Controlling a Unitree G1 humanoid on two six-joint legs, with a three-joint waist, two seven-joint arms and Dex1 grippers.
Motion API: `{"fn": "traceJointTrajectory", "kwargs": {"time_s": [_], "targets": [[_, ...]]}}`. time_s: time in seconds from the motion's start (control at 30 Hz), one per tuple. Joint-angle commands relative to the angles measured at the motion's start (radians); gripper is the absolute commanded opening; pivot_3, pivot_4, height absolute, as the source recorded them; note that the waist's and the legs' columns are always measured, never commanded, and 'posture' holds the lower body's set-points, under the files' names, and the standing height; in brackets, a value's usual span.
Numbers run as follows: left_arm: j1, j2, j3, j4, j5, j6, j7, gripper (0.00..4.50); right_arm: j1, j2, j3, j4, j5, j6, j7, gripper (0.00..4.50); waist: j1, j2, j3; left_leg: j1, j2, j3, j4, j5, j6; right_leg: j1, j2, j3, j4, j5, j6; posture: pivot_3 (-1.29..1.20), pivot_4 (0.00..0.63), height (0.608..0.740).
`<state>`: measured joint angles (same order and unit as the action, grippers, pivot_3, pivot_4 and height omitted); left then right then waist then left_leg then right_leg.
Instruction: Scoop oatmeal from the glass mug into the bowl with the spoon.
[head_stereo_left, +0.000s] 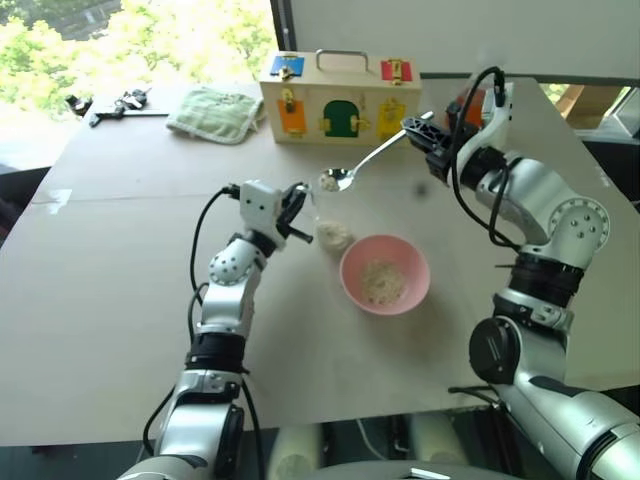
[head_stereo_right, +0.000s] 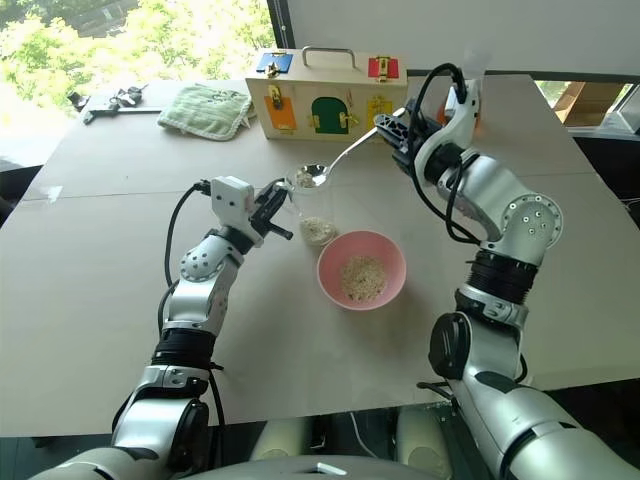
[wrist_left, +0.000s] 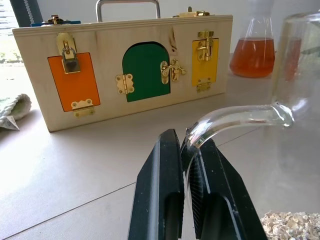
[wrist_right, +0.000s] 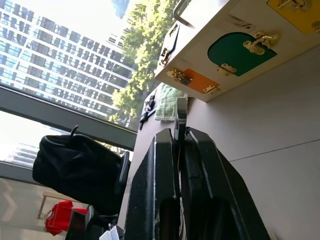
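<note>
Nowhere legible writing, wooden box.

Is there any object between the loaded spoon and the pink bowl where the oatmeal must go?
Nothing visible stands in the way. The spoon, held by the right tool, hangs over the glass mug; the bowl sits just beside the mug, its top open.

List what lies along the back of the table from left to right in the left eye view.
Black tools → green cloth → wooden latch box.
</note>
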<state>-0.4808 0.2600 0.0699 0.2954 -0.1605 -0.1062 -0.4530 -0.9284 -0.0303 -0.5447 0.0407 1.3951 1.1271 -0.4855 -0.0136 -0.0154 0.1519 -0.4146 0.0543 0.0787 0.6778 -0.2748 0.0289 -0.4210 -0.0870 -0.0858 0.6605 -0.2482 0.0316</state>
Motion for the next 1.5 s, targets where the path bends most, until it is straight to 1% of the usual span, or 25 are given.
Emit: {"fn": "traceJointTrajectory", "kwargs": {"time_s": [0.03, 0.33, 0.47, 0.57, 0.7, 0.8, 0.9, 1.03, 1.17, 1.23, 1.3, 1.37, 1.5], "targets": [[-0.028, 0.005, 0.012, -0.011, -0.005, -0.041, 0.0, 0.06, -0.003, -0.024, 0.025, -0.035, 0.078, -0.034, -0.015, 0.0, 0.0, 0.0, 0.0, 0.0, 0.0, 0.0, 0.0, 0.0, 0.0, 0.0, 0.0, 0.0, 0.0, 0.0, 0.0, 0.0, 0.15, 0.74], [-0.039, 0.011, 0.014, 0.013, -0.006, -0.056, -0.003, 0.06, 0.014, -0.062, 0.081, -0.042, 0.201, -0.088, -0.032, 0.0, 0.0, 0.0, 0.0, 0.0, 0.0, 0.0, 0.0, 0.0, 0.0, 0.0, 0.0, 0.0, 0.0, 0.0, 0.0, 0.0, 0.15, 0.74], [-0.041, 0.014, 0.014, 0.025, -0.005, -0.06, -0.007, 0.06, 0.038, -0.094, 0.101, -0.06, 0.296, -0.109, -0.051, 0.0, 0.001, 0.0, 0.0, 0.0, 0.0, 0.0, 0.0, 0.0, 0.0, 0.0, 0.0, 0.0, 0.0, 0.0, 0.0, 0.0, 0.15, 0.74], [-0.041, 0.018, 0.016, 0.033, -0.007, -0.064, -0.01, 0.06, 0.068, -0.137, 0.119, -0.085, 0.371, -0.124, -0.071, 0.0, 0.002, 0.0, 0.0, 0.0, 0.0, 0.0, 0.0, 0.0, 0.0, 0.0, 0.0, 0.0, 0.0, 0.0, 0.0, 0.0, 0.15, 0.74], [-0.04, 0.026, 0.02, 0.049, -0.008, -0.069, -0.015, 0.06, 0.135, -0.226, 0.142, -0.132, 0.481, -0.14, -0.08, 0.0, 0.003, 0.0, 0.0, 0.0, 0.0, 0.0, 0.0, 0.0, 0.0, 0.0, 0.0, 0.0, -0.001, 0.0, 0.0, 0.0, 0.15, 0.74], [-0.043, 0.031, 0.022, 0.064, -0.009, -0.073, -0.017, 0.06, 0.19, -0.293, 0.166, -0.175, 0.552, -0.155, -0.068, 0.0, 0.003, 0.0, 0.0, 0.0, 0.0, 0.0, 0.0, 0.0, 0.0, 0.0, 0.0, 0.0, -0.001, 0.0, 0.0, 0.0, 0.15, 0.74], [-0.046, 0.035, 0.024, 0.076, -0.01, -0.076, -0.02, 0.06, 0.252, -0.348, 0.185, -0.221, 0.576, -0.152, -0.029, 0.0, 0.001, 0.0, 0.0, 0.0, 0.0, 0.0, 0.0, 0.0, 0.0, 0.0, 0.0, 0.0, -0.001, 0.0, 0.0, 0.0, 0.15, 0.74], [-0.054, 0.041, 0.025, 0.096, -0.008, -0.08, -0.028, 0.06, 0.356, -0.43, 0.209, -0.266, 0.577, -0.137, 0.025, 0.0, 0.004, 0.0, 0.0, 0.0, 0.001, 0.0, 0.0, 0.0, 0.001, 0.0, 0.0, 0.0, -0.001, 0.0, 0.0, 0.0, 0.15, 0.74], [-0.07, 0.044, 0.023, 0.121, -0.008, -0.085, -0.036, 0.06, 0.431, -0.534, 0.26, -0.289, 0.514, -0.117, 0.088, 0.0, 0.006, 0.0, 0.0, 0.0, 0.0, 0.0, 0.001, -0.001, 0.001, 0.0, 0.0, 0.0, -0.001, 0.0, 0.0, 0.0, 0.15, 0.74], [-0.076, 0.044, 0.021, 0.13, -0.007, -0.088, -0.039, 0.06, 0.448, -0.563, 0.285, -0.299, 0.472, -0.111, 0.135, 0.0, 0.005, 0.0, 0.0, 0.0, 0.0, 0.0, 0.001, -0.001, 0.001, 0.0, 0.0, 0.001, -0.001, 0.0, 0.0, 0.0, 0.15, 0.74], [-0.079, 0.041, 0.019, 0.135, -0.007, -0.09, -0.042, 0.06, 0.458, -0.596, 0.314, -0.309, 0.404, -0.097, 0.19, 0.0, 0.004, 0.0, 0.0, 0.0, 0.0, 0.0, 0.001, -0.001, 0.001, 0.0, 0.0, 0.001, -0.001, 0.0, 0.0, 0.0, 0.15, 0.74], [-0.08, 0.039, 0.017, 0.138, -0.007, -0.093, -0.043, 0.06, 0.46, -0.635, 0.346, -0.327, 0.295, -0.085, 0.266, 0.0, 0.006, 0.0, 0.0, 0.0, 0.0, 0.0, 0.001, -0.001, 0.001, 0.0, 0.0, 0.0, -0.001, 0.0, 0.0, 0.0, 0.15, 0.74], [-0.081, 0.038, 0.018, 0.141, -0.006, -0.095, -0.046, 0.06, 0.441, -0.669, 0.381, -0.349, 0.154, -0.096, 0.383, 0.0, 0.01, 0.0, 0.0, 0.0, 0.0, 0.0, 0.002, -0.001, 0.001, 0.0, 0.0, 0.0, -0.001, 0.0, 0.0, 0.0, 0.15, 0.74]]}}
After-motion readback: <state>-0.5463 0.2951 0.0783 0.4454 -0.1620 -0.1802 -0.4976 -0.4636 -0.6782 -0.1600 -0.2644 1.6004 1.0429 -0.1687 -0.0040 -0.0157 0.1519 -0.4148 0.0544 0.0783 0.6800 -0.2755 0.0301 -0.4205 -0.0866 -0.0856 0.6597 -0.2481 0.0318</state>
